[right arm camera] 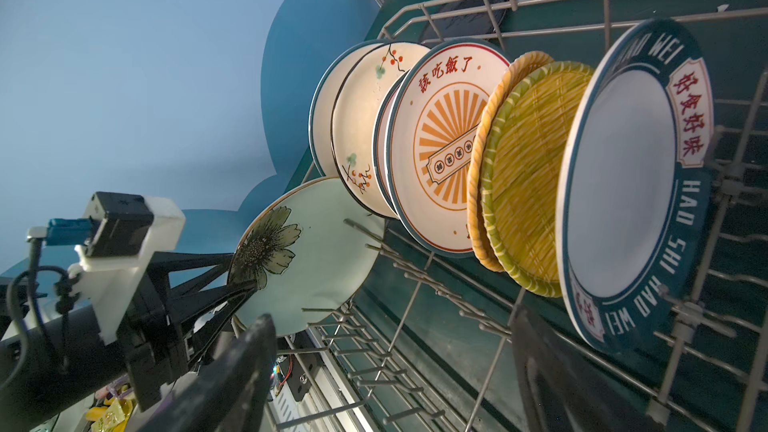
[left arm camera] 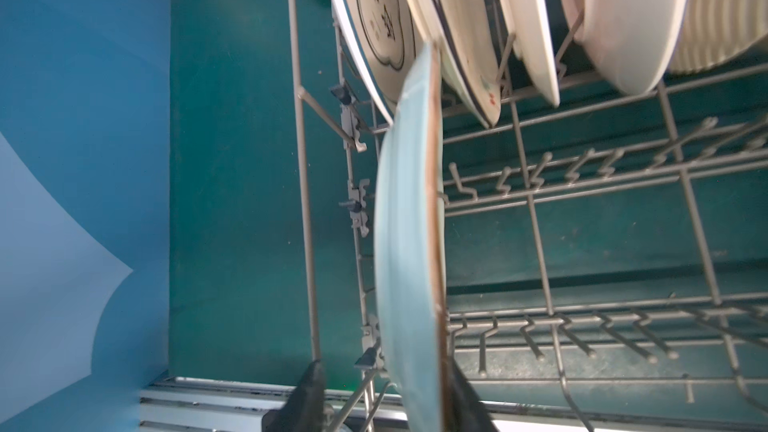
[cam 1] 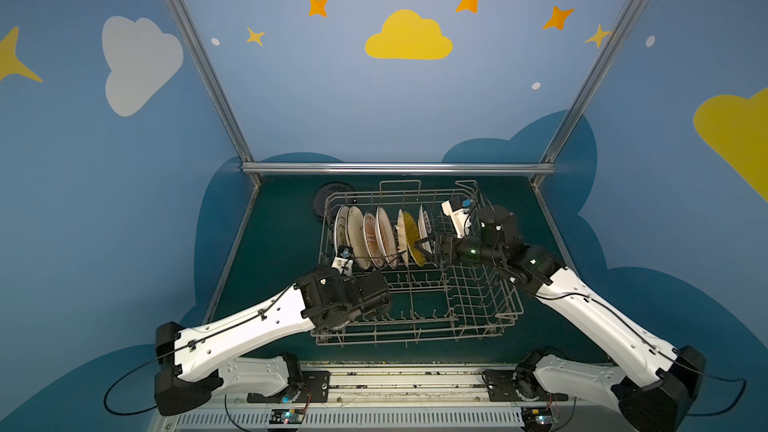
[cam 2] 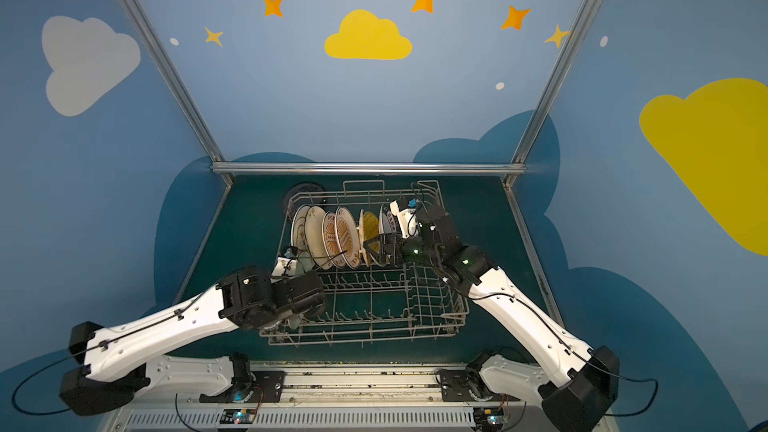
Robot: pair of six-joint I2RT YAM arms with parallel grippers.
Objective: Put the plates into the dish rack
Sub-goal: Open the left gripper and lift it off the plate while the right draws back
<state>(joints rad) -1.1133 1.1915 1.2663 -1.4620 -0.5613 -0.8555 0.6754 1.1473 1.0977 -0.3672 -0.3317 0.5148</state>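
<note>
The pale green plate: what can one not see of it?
Which dish rack slot holds the lower rim of the pale green plate: the left arm covers it in both top views; the right gripper overlaps it in the right wrist view.
Whether the left gripper touches it: dark, blurred fingers in the left wrist view.

Patterned round plates [right arm camera: 449, 147] are standing on edge in a grey wire dish rack [cam 1: 415, 320], a pale green floral plate [right arm camera: 316, 255] upright beside them.

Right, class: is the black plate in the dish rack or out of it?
Out. In a top view the black plate lies flat on the table behind the far left corner of the dish rack.
</note>
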